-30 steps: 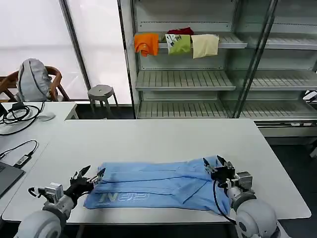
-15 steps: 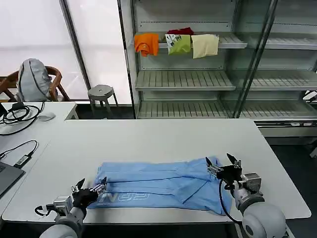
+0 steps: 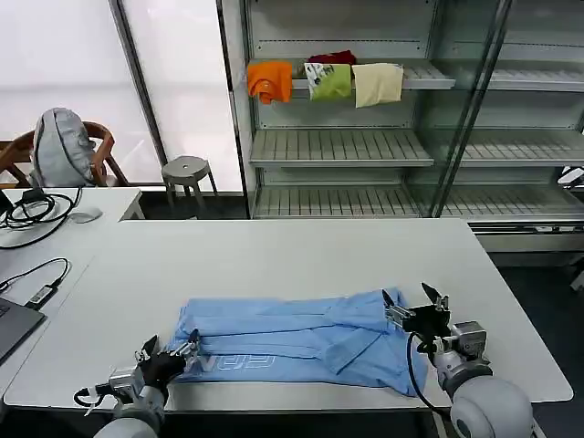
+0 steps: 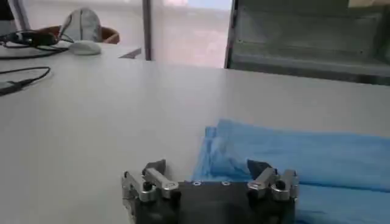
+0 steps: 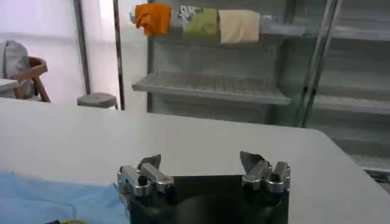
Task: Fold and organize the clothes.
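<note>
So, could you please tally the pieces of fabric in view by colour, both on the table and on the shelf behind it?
Light blue: 1, the T-shirt on the table
Orange: 1, the orange cloth on the shelf
Green: 1, the green cloth
Cream: 1, the cream cloth
Red: 1, the red cloth
Total: 5

Soft, creased light blue cloth T-shirt (image 3: 292,342) on my smooth matt white table (image 3: 274,255). My left gripper (image 4: 210,176) fingers: bare metal on black housing.
</note>
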Controlling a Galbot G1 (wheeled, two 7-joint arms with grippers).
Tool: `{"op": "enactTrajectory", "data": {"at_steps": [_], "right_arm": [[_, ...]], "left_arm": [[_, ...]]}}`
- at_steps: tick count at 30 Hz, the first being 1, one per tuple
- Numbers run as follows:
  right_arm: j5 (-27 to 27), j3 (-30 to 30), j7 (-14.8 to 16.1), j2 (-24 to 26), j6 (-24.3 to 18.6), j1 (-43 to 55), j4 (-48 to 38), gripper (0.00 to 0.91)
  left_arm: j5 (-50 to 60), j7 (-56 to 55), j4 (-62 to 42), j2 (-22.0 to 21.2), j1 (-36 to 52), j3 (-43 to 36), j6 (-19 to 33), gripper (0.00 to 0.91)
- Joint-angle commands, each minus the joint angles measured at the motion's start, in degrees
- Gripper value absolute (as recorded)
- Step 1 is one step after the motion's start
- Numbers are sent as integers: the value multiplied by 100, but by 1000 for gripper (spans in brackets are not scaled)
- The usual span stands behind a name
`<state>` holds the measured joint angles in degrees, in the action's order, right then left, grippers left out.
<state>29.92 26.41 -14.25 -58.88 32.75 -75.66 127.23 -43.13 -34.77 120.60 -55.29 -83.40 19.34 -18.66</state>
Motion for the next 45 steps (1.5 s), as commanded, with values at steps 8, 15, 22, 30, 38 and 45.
{"op": "enactTrajectory", "data": {"at_steps": [8,15,22,30,38,45], "right_arm": [[-50,45,13,-48,0,-99,32,907],[-65,57,11,-50,17,-110,57,907],[-81,62,15,-66,18,-144,61,907],[-97,29,7,-89,20,-129,56,907],[-60,1,10,-52,33,-51,25,907],[-75,-25,42,-113,6,-13,13,907]], "left_arm": [[156,-179,-219,-97,23,-399,108,71],[245,-155,-220,-132,96,-609,95,20],[316,-133,-338,-103,186,-514,76,20],[648,396,-397,-71,200,-235,111,10],[1000,815,-390,286,11,583,42,10],[924,1163,-857,774,-426,1770,189,0]]}}
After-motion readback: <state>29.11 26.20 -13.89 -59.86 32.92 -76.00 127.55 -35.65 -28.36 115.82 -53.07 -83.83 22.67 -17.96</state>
